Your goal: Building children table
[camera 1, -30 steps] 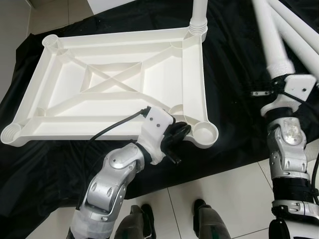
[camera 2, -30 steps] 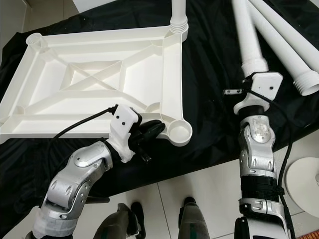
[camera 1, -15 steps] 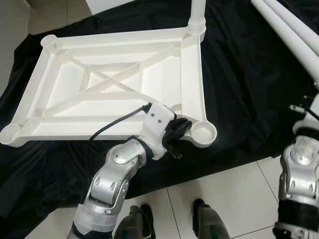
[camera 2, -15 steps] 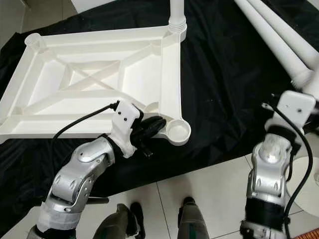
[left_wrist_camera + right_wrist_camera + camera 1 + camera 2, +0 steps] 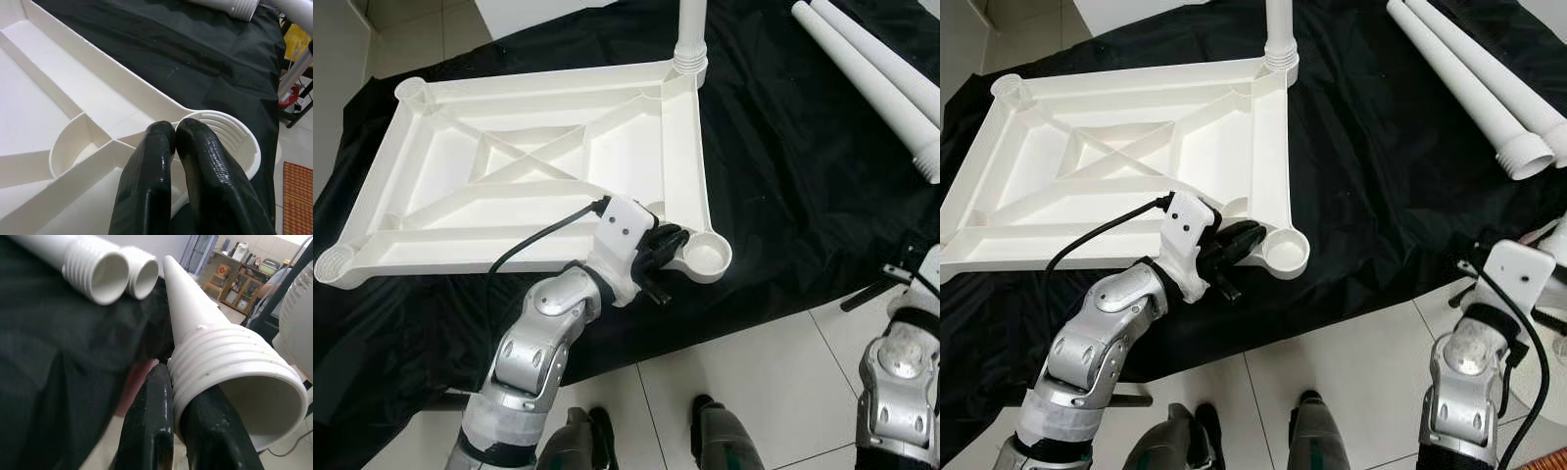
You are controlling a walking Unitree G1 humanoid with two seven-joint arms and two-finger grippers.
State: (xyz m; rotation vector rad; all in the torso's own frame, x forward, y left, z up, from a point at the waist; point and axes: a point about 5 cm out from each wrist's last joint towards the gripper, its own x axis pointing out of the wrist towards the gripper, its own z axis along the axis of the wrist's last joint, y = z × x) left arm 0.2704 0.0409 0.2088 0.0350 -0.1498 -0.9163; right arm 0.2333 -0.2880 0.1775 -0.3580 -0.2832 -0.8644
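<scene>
The left gripper [image 5: 173, 142], its fingers pressed together and pinching nothing, rests on the near right corner of the upturned tabletop [image 5: 548, 186], just beside the open threaded socket [image 5: 707, 258]; it looks placed there to steady the panel while a leg is brought in. The right gripper [image 5: 178, 401] pinches the threaded end of a white leg [image 5: 230, 367] low at the near right, out over the tiled floor [image 5: 754, 372], presumably carrying it toward that socket. The tabletop lies ribs-up on a black cloth [image 5: 783, 166]. One leg already stands screwed into the far right corner [image 5: 689, 39]; the two left sockets are bare. Two more legs [image 5: 1469, 83] lie on the cloth at the far right. The left gripper itself sits close to the socket and may crowd the leg's approach.
</scene>
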